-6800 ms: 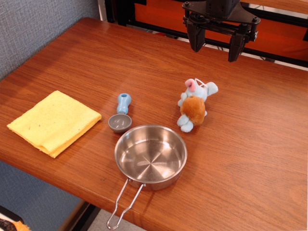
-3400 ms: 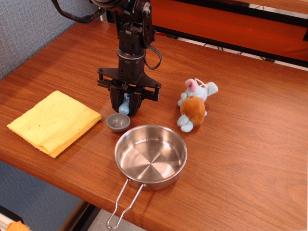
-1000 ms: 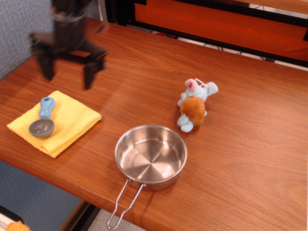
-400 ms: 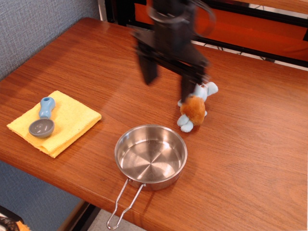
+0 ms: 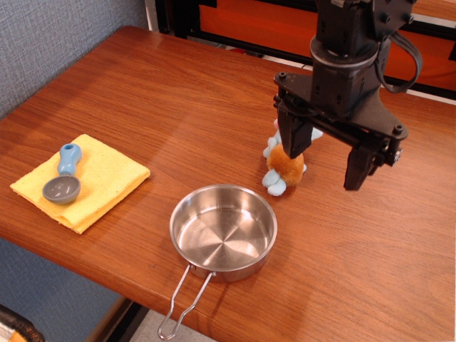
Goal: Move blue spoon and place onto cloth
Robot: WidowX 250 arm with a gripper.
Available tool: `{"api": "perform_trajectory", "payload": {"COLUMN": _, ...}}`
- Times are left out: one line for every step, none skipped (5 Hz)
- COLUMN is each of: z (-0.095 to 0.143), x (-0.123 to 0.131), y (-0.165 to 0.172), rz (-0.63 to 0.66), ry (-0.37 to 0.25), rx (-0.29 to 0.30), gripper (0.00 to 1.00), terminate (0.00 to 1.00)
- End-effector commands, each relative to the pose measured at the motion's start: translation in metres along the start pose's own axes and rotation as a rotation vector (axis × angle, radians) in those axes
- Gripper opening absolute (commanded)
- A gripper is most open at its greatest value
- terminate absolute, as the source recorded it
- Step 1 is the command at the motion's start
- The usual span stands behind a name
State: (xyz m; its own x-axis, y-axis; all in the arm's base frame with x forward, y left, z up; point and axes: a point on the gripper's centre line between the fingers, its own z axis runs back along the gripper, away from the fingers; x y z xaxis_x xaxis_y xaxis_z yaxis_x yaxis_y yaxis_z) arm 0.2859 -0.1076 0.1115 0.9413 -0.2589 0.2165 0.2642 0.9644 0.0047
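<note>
Blue spoon on yellow cloth, wood table w/ orange backdrop; hand spread, empty.

A lab-like robot workstation: a wooden table beside grey partition fabric, with black framing behind.

a plain yellow cloth is seen left of the shiny silver steel pan. on the cloth, the blue spoon is coloured light blue at the handle and grey at the bowl. behind the pan, a plush toy is shown in pale blue with a brown-orange belly. the gripper is black throughout. the table is reddish-brown with a wood grain.
</note>
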Motion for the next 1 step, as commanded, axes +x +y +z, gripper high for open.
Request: {"api": "perform_trajectory", "payload": {"z": 0.0263, "x": -0.012, "y": -0.0182, "rz": -0.016, "ry": -0.078, "rx": -0.006, "gripper": 1.0, "terminate": 1.0}}
